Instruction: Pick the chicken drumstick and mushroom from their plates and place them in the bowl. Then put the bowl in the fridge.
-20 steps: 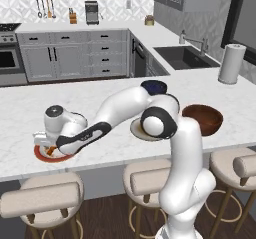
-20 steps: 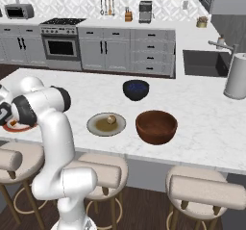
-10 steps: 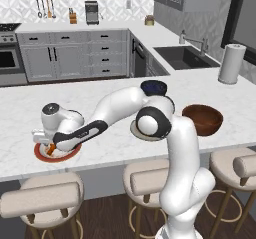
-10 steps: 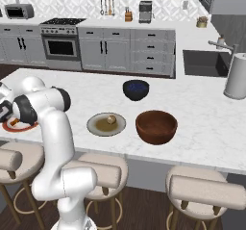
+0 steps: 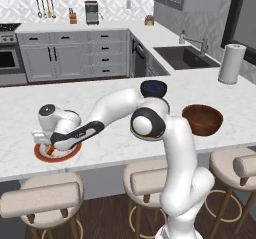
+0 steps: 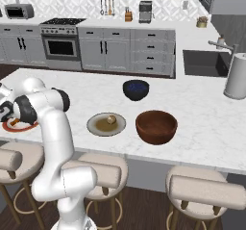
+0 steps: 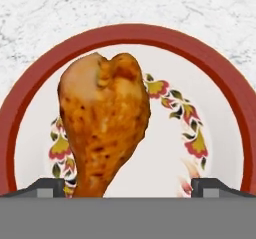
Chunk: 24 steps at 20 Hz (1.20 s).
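The golden chicken drumstick (image 7: 105,123) lies on the red-rimmed plate (image 7: 150,33), plump end away from the hand. My gripper (image 7: 129,188) hangs open just above it, one fingertip on each side of the bone end, touching nothing. In the left base view the gripper (image 5: 50,148) sits low over that plate (image 5: 62,157) near the counter's front left. The mushroom (image 6: 111,119) rests on the grey-olive plate (image 6: 93,126). A dark navy bowl (image 6: 135,89) and a reddish-brown bowl (image 6: 156,126) stand nearby; which one is the task's bowl I cannot tell. The fridge is out of view.
A paper towel roll (image 5: 231,63) stands at the counter's far right, beside the sink (image 5: 185,57). Padded stools (image 5: 42,198) line the counter's near edge. Bare marble lies between the two plates.
The hand has drifted a little to the left over the red-rimmed plate. The jaws have stayed open and the drumstick has not moved.
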Available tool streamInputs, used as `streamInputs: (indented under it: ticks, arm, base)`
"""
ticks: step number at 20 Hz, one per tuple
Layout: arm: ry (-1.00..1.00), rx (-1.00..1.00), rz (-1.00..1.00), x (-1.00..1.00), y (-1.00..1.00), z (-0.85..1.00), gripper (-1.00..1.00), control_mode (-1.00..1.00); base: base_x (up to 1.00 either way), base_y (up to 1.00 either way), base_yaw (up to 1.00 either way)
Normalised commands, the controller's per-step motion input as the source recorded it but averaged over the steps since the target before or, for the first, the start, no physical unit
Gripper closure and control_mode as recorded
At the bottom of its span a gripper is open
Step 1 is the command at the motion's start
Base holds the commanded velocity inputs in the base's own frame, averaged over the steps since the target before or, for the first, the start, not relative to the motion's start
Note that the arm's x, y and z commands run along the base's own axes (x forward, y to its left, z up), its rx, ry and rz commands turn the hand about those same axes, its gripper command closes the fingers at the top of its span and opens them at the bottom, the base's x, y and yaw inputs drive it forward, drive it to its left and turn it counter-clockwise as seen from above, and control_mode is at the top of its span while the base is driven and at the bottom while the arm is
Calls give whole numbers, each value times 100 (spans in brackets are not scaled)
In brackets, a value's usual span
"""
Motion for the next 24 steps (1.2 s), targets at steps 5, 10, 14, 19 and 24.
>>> streamInputs:
  ticks: [5,10,14,19,24]
  arm:
    - [0,-3,-2,11,3,-17,-100,-100]
    - [0,-1,-2,15,0,-5,-100,-100]
    - [0,-3,-3,20,0,-8,-100,-100]
    - [0,-5,-3,11,3,-19,-100,-100]
    - [0,-2,-1,1,3,-11,100,-100]
  base:
    - [0,0,0]
    - [0,0,0]
    - [0,0,0]
    - [0,0,0]
    - [0,0,0]
